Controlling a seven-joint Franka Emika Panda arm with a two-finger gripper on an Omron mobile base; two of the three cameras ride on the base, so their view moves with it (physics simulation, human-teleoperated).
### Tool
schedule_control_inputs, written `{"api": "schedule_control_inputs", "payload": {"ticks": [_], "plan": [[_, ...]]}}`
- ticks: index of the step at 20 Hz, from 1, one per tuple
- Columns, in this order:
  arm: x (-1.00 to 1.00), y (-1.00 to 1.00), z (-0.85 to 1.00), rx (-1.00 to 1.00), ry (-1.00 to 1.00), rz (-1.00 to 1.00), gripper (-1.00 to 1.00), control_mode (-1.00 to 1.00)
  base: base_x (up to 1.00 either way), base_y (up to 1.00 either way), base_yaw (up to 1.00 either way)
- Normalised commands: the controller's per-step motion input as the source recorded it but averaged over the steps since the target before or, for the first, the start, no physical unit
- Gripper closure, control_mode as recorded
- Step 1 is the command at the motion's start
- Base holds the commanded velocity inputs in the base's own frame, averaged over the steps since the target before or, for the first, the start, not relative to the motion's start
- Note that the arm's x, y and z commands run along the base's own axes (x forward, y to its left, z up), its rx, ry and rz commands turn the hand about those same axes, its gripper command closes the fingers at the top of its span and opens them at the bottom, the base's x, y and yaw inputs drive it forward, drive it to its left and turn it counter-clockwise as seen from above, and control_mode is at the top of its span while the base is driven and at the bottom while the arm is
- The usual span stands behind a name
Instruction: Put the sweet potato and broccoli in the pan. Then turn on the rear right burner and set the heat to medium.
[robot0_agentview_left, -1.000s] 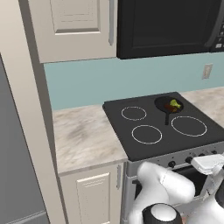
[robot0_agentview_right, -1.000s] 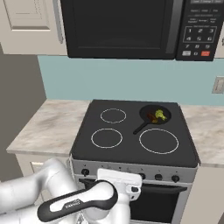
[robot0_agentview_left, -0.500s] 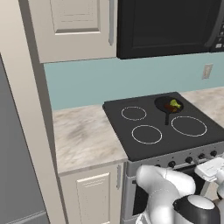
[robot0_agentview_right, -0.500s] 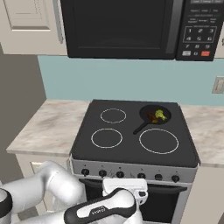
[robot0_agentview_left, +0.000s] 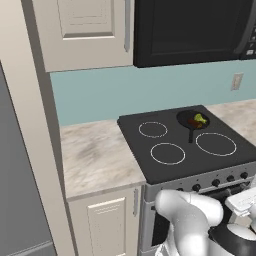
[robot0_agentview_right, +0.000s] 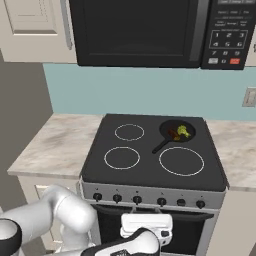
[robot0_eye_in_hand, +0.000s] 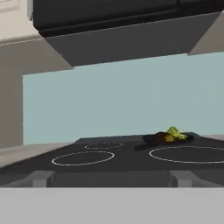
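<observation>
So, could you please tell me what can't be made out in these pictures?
- Rear right burner: covered by the pan in both base views.
- Knob markings and settings: too small in the right base view.
- Sweet potato: partly behind the broccoli in the hand view.
- Gripper: fingers partly hidden behind the hand in the right base view.

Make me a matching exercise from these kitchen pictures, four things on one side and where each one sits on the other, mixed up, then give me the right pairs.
Things:
1. broccoli
2. pan
3. microwave
4. gripper

Places:
A. mounted above the cooktop
B. low in front of the stove's knob panel
C. on the rear right burner
D. inside the skillet, beside the sweet potato

Pairs: 1-D, 2-C, 3-A, 4-B
</observation>
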Motion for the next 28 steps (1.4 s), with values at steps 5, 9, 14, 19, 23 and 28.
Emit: {"api": "schedule_control_inputs", "payload": {"ticks": [5,9,14,19,23,28], "plan": [[0.0,0.49,0.12,-0.12,0.0,-0.27,-1.0,-1.0,0.0,0.0,0.0],[0.01,0.53,0.23,-0.16,0.05,-0.13,-1.0,-1.0,0.0,0.0,0.0],[0.02,0.24,0.2,-0.16,0.1,-0.01,-1.0,-1.0,0.0,0.0,0.0],[0.0,0.26,0.0,-0.1,0.17,0.0,-1.0,-1.0,0.0,0.0,0.0],[0.01,0.41,-0.08,-0.09,0.17,0.0,-1.0,-1.0,0.0,0.0,0.0],[0.13,0.22,-0.2,-0.07,0.13,-0.01,-1.0,-1.0,0.0,0.0,0.0]]}}
